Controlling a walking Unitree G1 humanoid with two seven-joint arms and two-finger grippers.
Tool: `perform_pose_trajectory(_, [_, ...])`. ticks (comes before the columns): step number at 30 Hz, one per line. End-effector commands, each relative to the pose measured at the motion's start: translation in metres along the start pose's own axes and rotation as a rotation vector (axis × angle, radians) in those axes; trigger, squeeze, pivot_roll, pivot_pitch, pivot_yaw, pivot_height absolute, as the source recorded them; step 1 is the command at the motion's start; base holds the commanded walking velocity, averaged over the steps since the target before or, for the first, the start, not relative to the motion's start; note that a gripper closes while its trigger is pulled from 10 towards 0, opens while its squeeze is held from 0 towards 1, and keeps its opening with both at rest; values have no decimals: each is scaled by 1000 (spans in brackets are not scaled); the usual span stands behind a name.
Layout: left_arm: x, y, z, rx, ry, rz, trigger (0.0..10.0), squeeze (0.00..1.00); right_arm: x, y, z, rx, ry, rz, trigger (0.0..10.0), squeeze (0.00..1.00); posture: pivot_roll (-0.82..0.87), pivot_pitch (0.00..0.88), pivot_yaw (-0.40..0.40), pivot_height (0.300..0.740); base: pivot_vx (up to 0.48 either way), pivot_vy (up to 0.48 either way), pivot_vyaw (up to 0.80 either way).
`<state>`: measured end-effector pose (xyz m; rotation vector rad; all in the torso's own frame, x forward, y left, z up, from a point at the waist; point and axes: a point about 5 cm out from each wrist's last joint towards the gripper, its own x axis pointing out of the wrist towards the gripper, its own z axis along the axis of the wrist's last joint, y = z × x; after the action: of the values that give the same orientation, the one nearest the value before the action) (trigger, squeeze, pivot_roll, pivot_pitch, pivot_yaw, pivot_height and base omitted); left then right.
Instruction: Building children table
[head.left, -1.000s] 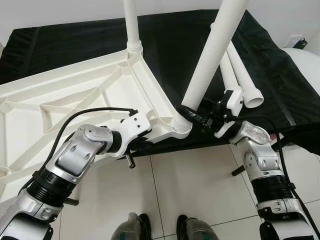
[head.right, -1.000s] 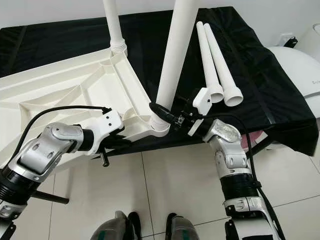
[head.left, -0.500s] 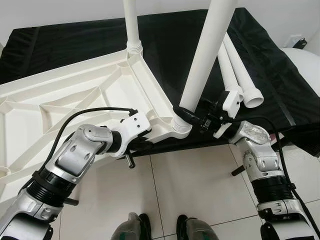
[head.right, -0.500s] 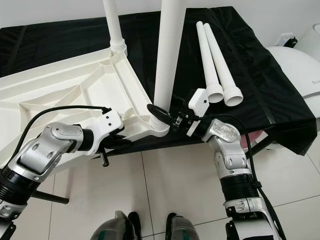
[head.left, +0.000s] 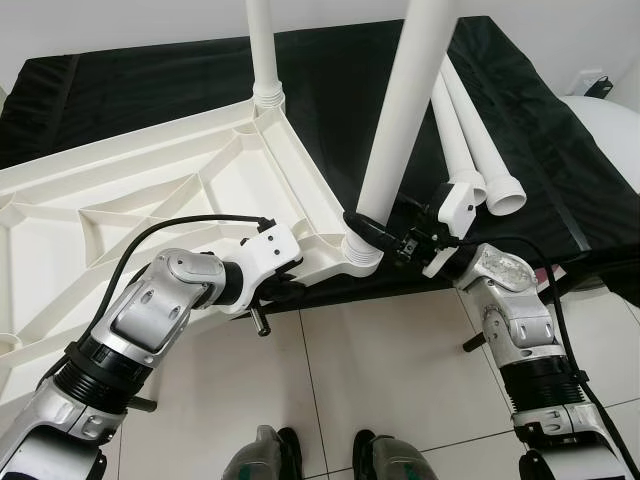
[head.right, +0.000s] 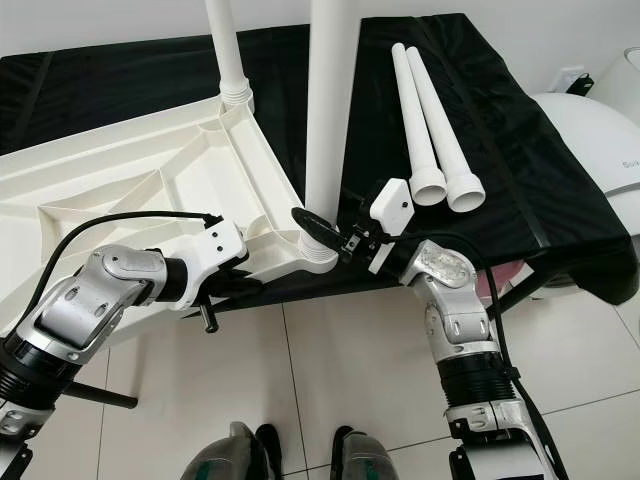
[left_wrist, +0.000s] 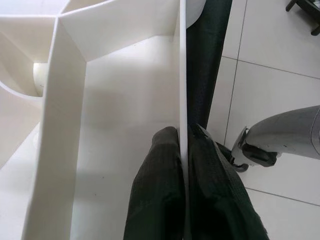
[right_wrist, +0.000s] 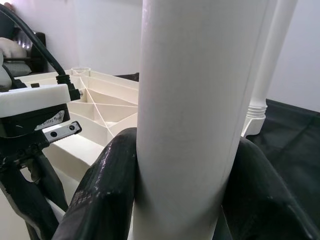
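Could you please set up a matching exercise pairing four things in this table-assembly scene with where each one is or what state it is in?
Things:
1. left gripper
2. right gripper
3. two spare legs
4. far leg

States:
A. lying side by side on the black cloth
B. shut on the near leg, just above its corner socket
C. standing upright in the tabletop's far corner
D. clamped on the thin edge of the upturned tabletop

Pairs: 1-D, 2-B, 3-A, 4-C

A black-covered table (head.right: 520, 160) carries the upturned white tabletop (head.right: 130, 180) and two loose legs (head.right: 430, 110).
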<state>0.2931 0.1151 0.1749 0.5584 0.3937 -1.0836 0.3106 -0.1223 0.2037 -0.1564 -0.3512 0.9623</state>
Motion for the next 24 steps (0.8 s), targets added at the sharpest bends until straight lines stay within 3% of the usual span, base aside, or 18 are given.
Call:
perform_pose_trajectory(1, [1,0,-10,-35,33,-6,10000,0,-6,9,-24,67,104,-2,10000,0,-70,189,26,740,0,0,0])
perform_pose_trajectory(13, [0,0,-10,-33,37,-8,10000,0,-11,5,-25,64,97,-147,10000,0,-72,196,29,740,0,0,0])
perform_pose_trajectory(24, [0,2,-10,-33,36,-6,10000,0,-10,8,-23,69,83,-201,10000,0,-74,202,33,740,0,0,0])
